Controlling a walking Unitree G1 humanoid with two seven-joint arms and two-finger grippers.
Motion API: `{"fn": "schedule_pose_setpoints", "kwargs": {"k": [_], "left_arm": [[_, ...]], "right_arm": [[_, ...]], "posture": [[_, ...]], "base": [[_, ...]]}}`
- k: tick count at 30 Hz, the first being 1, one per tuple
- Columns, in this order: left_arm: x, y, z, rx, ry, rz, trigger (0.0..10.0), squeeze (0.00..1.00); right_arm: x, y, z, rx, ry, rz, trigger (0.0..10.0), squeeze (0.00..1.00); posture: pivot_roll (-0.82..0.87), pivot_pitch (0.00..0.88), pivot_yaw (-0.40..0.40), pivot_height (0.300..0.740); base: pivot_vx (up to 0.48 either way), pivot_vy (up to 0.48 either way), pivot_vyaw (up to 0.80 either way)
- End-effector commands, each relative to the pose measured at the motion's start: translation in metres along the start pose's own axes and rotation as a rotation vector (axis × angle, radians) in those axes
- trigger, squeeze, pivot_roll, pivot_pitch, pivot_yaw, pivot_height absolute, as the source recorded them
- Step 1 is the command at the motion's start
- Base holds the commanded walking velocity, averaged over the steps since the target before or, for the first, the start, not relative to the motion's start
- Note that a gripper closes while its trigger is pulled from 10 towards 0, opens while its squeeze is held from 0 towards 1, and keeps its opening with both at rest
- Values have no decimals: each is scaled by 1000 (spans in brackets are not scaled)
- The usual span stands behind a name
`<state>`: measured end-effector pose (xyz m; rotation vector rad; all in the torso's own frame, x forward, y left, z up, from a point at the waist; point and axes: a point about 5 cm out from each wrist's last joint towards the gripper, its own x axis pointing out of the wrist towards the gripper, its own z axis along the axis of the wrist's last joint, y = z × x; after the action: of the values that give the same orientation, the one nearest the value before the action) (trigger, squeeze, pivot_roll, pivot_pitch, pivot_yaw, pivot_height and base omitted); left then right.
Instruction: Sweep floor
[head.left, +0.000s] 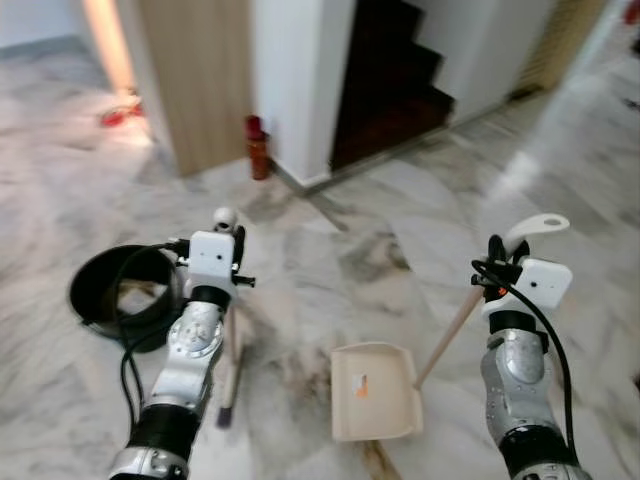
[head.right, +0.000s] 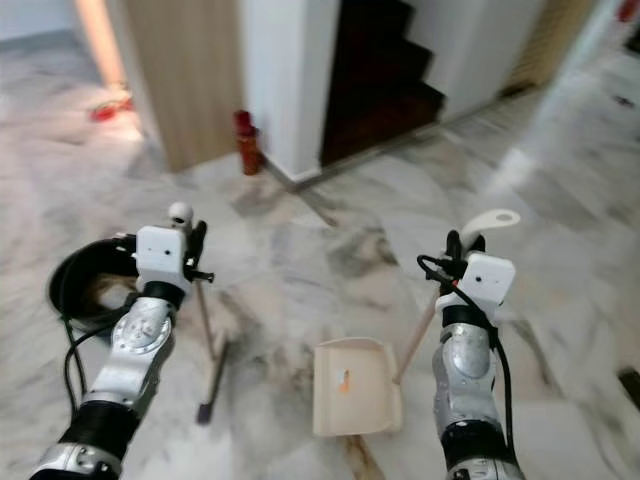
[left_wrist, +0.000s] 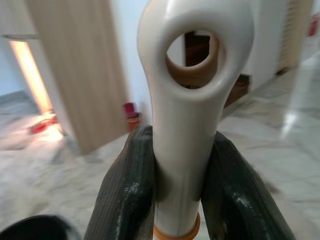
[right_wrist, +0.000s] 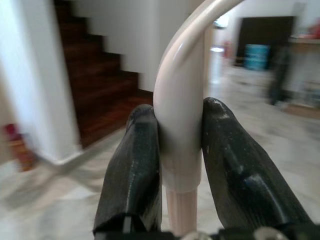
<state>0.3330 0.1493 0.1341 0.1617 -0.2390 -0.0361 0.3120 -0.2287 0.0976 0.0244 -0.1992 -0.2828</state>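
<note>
Two end effectors are each clamped on a handle: the left end effector (left_wrist: 180, 190) pinches the white looped top of the broom (head.left: 231, 372) between its fingers (left_wrist: 127, 195), the stick slanting down to a dark head on the marble floor (head.left: 400, 220). The right end effector (right_wrist: 182, 150) squeezes the curved pale grip of the dustpan (head.left: 373, 392), whose cream tray lies flat on the floor between the arms, holding a small orange scrap (head.left: 361, 386). Beside the left arm sits a black bin (head.left: 115, 290).
</note>
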Motion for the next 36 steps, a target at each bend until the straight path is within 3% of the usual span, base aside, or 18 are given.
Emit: {"fn": "schedule_pose_setpoints", "kwargs": {"k": [1, 22, 36], "left_arm": [[4, 2, 9, -2, -45, 12, 10000, 0], [6, 4, 10, 22, -50, 27, 10000, 0], [5, 3, 11, -26, -60, 27, 10000, 0]], "right_arm": [[7, 7, 11, 15, -52, 13, 10000, 0], [8, 7, 13, 10, -57, 15, 10000, 0], [9, 7, 14, 9, -59, 23, 10000, 0]], "posture": [[93, 49, -69, 740], [87, 63, -75, 740], [83, 70, -84, 740]], "base": [[0, 0, -800], [0, -75, -800], [0, -93, -800]]}}
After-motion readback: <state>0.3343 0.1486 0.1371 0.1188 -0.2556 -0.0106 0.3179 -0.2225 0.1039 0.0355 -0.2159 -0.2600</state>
